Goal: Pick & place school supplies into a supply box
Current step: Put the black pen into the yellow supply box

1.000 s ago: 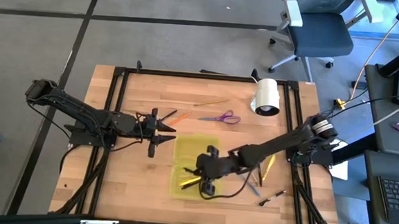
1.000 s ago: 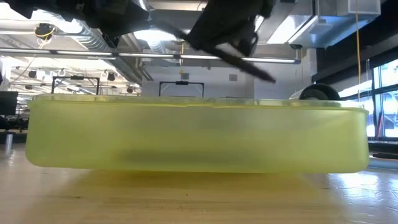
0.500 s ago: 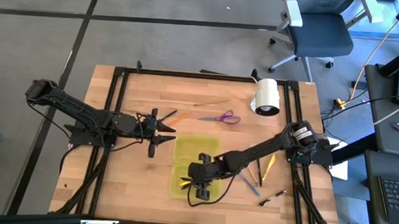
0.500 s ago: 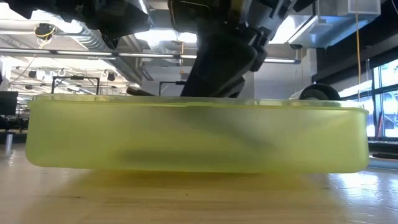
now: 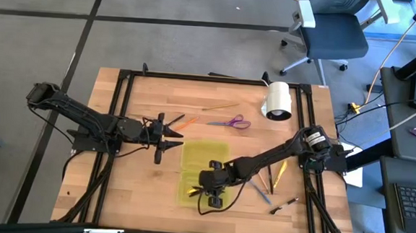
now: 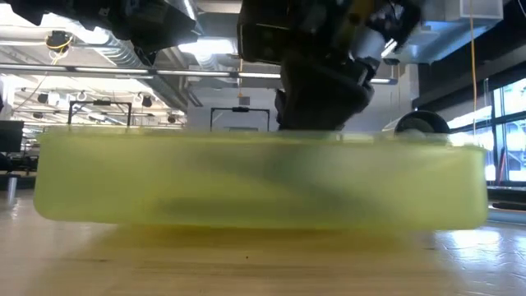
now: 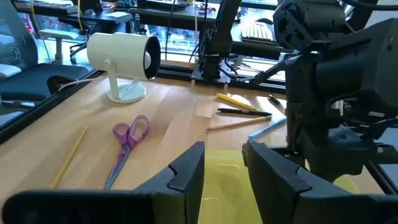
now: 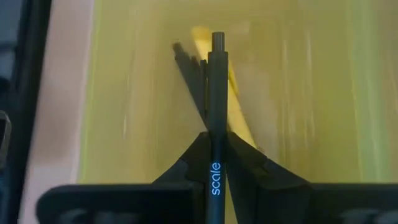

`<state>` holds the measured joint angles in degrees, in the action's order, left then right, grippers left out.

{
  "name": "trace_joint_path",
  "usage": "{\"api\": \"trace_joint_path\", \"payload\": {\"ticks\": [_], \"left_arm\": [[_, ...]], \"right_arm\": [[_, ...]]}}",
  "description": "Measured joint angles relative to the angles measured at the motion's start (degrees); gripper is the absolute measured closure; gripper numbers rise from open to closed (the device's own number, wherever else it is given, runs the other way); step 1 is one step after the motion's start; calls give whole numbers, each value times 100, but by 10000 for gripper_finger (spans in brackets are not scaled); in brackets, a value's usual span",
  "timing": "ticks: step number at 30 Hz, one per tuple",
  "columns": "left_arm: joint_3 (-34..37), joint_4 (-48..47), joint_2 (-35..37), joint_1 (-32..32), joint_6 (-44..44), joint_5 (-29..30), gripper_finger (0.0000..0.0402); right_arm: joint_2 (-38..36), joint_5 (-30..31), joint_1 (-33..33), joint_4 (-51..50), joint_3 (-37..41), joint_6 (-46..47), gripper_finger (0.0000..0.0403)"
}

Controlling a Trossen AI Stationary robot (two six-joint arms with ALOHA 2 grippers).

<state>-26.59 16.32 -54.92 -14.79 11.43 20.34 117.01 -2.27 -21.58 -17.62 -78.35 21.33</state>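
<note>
My right tool (image 8: 216, 163) grips a black pen (image 8: 216, 112) low inside the yellow-green box (image 5: 204, 154), while my left tool (image 7: 221, 171) waits part-open, empty, beside it.

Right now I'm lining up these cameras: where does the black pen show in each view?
High view: black pen at the right gripper, over the supply box.
Low view: not discernible; only the box wall.
Left wrist view: not visible.
Right wrist view: centre, clamped between the fingers.
Shared landmark: the supply box.
</note>
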Motion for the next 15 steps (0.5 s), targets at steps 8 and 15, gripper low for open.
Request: {"api": "trace_joint_path", "payload": {"ticks": [8,15], "left_arm": [[0,-24,0,0,-3,7,286],[0,-26,0,0,-6,9,289]], "right_arm": [[-2,-257,-135,4,-2,-1789,362],[-2,-248,-164,44,-2,-2297,362]]}}
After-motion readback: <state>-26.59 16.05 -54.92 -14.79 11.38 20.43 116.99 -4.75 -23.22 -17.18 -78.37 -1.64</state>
